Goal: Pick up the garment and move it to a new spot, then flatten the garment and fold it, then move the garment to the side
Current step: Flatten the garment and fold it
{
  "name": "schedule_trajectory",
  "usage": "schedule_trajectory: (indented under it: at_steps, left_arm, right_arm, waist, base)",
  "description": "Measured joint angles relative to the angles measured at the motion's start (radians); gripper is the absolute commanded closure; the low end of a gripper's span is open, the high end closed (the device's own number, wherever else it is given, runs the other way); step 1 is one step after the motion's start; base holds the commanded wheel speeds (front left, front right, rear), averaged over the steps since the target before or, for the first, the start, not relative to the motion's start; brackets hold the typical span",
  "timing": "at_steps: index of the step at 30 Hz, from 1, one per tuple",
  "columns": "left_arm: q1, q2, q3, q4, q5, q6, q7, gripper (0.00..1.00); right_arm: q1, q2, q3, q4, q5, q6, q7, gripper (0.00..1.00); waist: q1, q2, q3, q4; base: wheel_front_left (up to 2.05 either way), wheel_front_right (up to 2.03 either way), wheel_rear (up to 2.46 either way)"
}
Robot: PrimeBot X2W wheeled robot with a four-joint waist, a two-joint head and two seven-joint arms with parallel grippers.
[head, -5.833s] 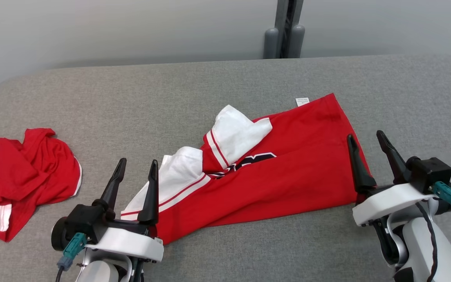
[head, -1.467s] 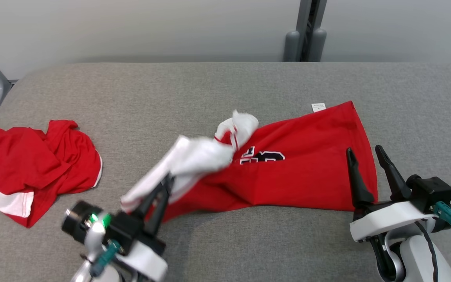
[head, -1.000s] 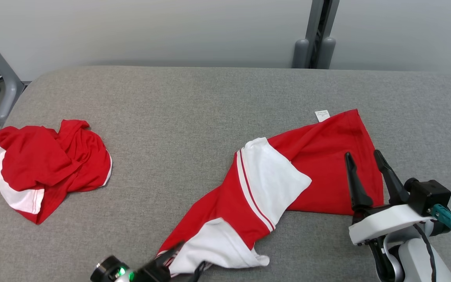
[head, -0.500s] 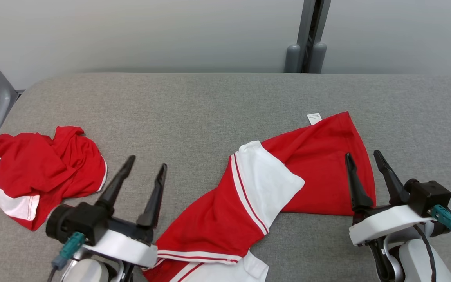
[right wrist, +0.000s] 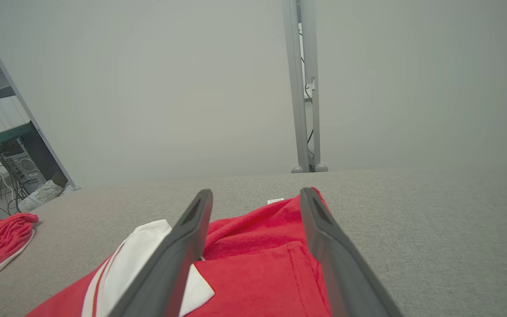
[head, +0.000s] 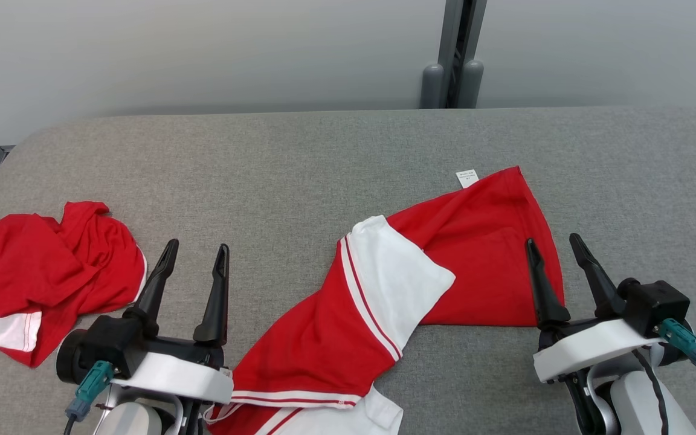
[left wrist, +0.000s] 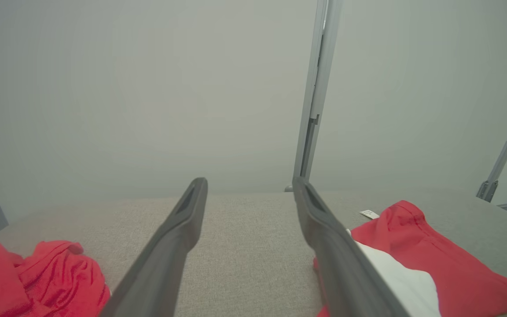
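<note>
Spreading ahead of the left pincer (head: 197, 246) and the right pincer (head: 552, 237), the grey counter (head: 299, 157) offers open surface up to its far edge. The red-and-white garment (head: 324, 338) sprawls diagonally from just right of the left pincer to beneath the right one. Both pincers stand with fingers apart, empty.

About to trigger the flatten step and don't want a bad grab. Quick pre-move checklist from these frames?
1. The left gripper is open and empty: ok.
2. The right gripper is open and empty: ok.
3. The right gripper is clear of the cloth: ok. Its fingers overlap the garment at its right edge in the head view, but are well above it.
4. The garment lies flat: not ok. It is twisted, with the white sleeve folded over the red body.
5. The whole garment is in the head view: not ok. Its near end runs off the bottom edge.
6. The crumpled red garment is apart from it: ok. There is bare table between them.
</note>
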Motion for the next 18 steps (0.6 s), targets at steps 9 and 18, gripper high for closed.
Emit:
schedule_trajectory:
  at_steps: [9,18]
  left_arm:
    - [0.006,-0.021,0.011,0.021,0.03,-0.026,0.0,0.0]
    - [0.006,-0.025,0.015,0.029,0.044,-0.043,0.0,0.0]
  right_arm:
    - [0.0,0.0,0.0,-0.004,-0.002,0.0,0.002,0.0]
    - [0.0,0.0,0.002,-0.006,-0.008,0.0,0.003,0.0]
  waist:
    - [0.0,0.0,0.008,-0.01]
    - [0.0,0.0,0.017,-0.009]
  base:
    - [0.0,0.0,0.0]
    - [0.0,0.0,0.0]
